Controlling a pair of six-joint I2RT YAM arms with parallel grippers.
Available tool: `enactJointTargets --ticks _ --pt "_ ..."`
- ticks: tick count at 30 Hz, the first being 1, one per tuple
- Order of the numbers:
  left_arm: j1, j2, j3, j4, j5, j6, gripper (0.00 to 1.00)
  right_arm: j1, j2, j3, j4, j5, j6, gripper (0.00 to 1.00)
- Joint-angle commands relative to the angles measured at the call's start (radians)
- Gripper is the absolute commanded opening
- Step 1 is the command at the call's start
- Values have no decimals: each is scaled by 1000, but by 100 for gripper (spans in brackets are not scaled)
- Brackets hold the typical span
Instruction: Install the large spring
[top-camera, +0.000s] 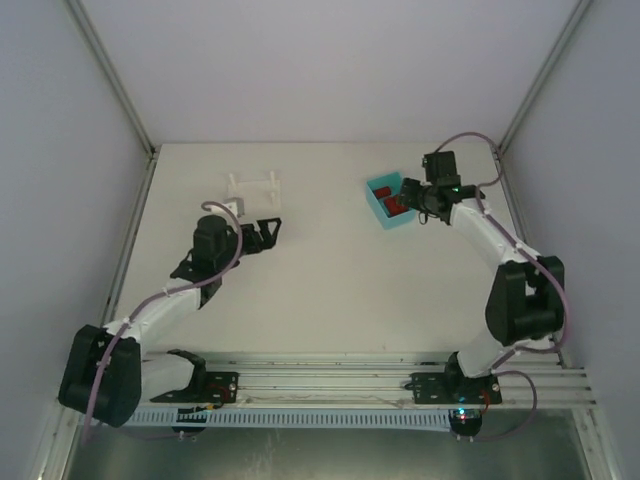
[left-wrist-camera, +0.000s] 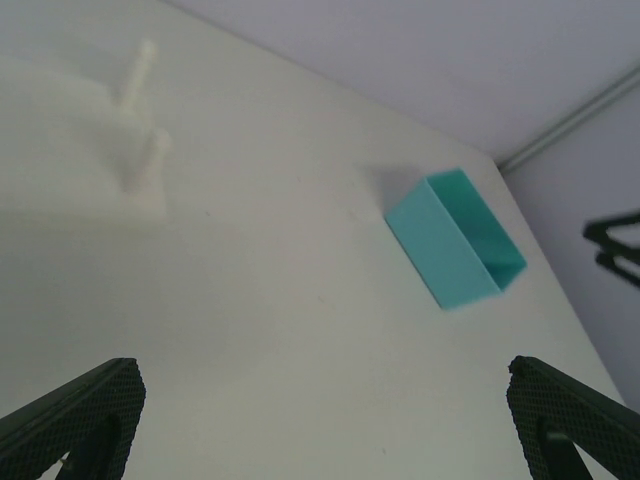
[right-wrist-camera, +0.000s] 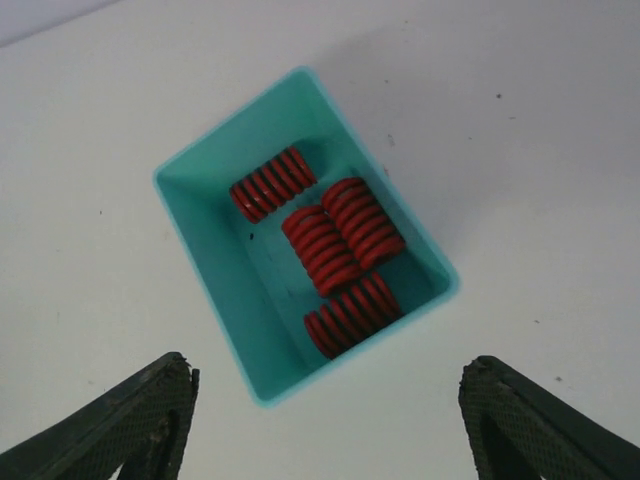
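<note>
Red springs (right-wrist-camera: 362, 222) lie inside the teal bin (right-wrist-camera: 215, 290)

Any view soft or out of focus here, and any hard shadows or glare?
Left wrist: the white peg fixture is blurred and pale against the table, the teal bin somewhat sharper, with a soft shadow on its left. Right wrist: the red springs are crisp, coils distinct. Top external: even, flat light, no glare, only faint shadows.
</note>
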Motion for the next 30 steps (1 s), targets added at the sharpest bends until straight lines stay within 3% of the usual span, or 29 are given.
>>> enactJointTargets --ticks 1,5,10,18,25,30 --pt "-105 6 -42 49 -87 47 99 50 96 105 -63 123 -56 68" --pt "-188 20 -94 99 -158 92 99 75 205 209 -109 168 -31 56" --pt "-219 20 -123 137 -194 171 99 99 318 293 -124 228 46 49" --pt "-231 -62 -170 171 -259 200 99 107 455 445 -187 288 261 50" --pt "-236 -66 -171 163 -282 209 99 107 530 486 -102 268 303 45" --pt "-236 -59 -167 159 -294 213 99 108 603 592 -234 317 403 45"
